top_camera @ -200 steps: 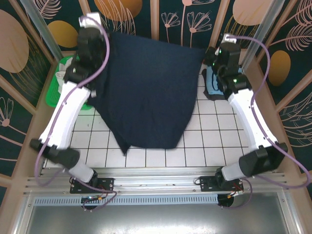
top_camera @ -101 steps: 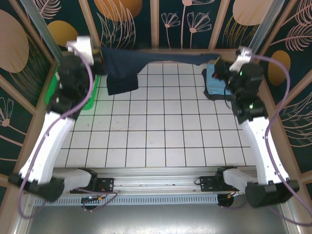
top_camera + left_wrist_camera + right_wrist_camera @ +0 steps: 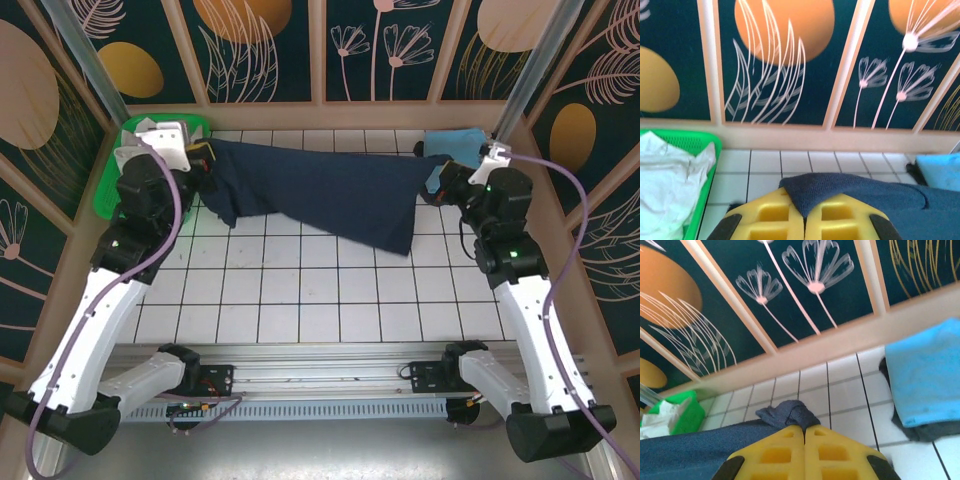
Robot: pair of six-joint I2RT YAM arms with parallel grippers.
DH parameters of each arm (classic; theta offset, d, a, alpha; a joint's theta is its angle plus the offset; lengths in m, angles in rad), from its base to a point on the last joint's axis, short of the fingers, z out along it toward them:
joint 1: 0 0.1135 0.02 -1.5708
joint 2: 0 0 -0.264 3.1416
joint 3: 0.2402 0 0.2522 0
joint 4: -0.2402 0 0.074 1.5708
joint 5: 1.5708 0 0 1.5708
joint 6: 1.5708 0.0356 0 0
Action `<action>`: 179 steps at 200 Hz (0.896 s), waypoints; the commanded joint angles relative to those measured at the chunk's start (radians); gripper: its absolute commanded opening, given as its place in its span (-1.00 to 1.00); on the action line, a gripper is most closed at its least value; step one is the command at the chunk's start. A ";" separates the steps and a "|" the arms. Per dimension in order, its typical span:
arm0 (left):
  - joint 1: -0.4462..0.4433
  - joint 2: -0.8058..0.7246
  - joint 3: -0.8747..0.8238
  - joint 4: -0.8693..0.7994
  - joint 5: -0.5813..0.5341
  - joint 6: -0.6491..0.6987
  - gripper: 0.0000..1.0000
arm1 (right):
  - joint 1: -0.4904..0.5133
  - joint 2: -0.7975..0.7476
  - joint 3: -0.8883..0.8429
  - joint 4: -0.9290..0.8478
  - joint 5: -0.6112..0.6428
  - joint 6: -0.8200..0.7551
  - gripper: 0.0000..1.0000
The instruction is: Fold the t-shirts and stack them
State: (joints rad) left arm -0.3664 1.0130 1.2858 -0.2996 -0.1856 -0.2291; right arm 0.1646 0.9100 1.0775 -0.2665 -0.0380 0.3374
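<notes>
Around: green plastic mesh basket (image 3: 687, 140) sitting left, light blue cotton t-shirt (image 3: 925, 375) lying right.
Grip: left gripper (image 3: 804, 210) and right gripper (image 3: 804, 440) clamping dark navy cotton t-shirt (image 3: 340, 195), sagging between them.

Green plastic mesh basket (image 3: 105, 195), far left corner of the table. White tiled tabletop (image 3: 330, 300), dark grout lines, aluminium rail (image 3: 320, 378) at near edge. Dark teal wall panels (image 3: 400, 60) with orange ovals, pale flower drawings, wooden battens.

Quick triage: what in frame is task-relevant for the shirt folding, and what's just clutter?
Job:
navy t-shirt, stretched between left hand and right hand
light blue t-shirt, far right
white t-shirt, in the green basket

Lying about:
green basket
tiled table
</notes>
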 commanded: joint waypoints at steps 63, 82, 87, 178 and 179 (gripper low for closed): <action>0.011 -0.050 0.354 -0.087 0.007 0.068 -1.00 | -0.010 -0.034 0.331 -0.126 0.075 -0.078 -1.00; 0.010 -0.036 0.325 -0.081 -0.035 0.067 -1.00 | -0.011 -0.018 0.318 -0.118 0.061 -0.071 -1.00; 0.011 -0.027 0.314 -0.076 -0.056 0.066 -1.00 | -0.011 -0.010 0.311 -0.111 0.058 -0.071 -1.00; 0.020 0.667 1.095 -0.151 -0.287 0.235 -1.00 | -0.048 0.476 0.647 -0.045 0.026 -0.070 -1.00; 0.020 0.675 1.121 -0.163 -0.281 0.236 -1.00 | -0.050 0.479 0.654 -0.046 0.025 -0.069 -1.00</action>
State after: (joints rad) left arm -0.3607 1.5745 2.0163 -0.4385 -0.4076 -0.0578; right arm 0.1532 1.3373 1.5627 -0.3420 -0.0246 0.2699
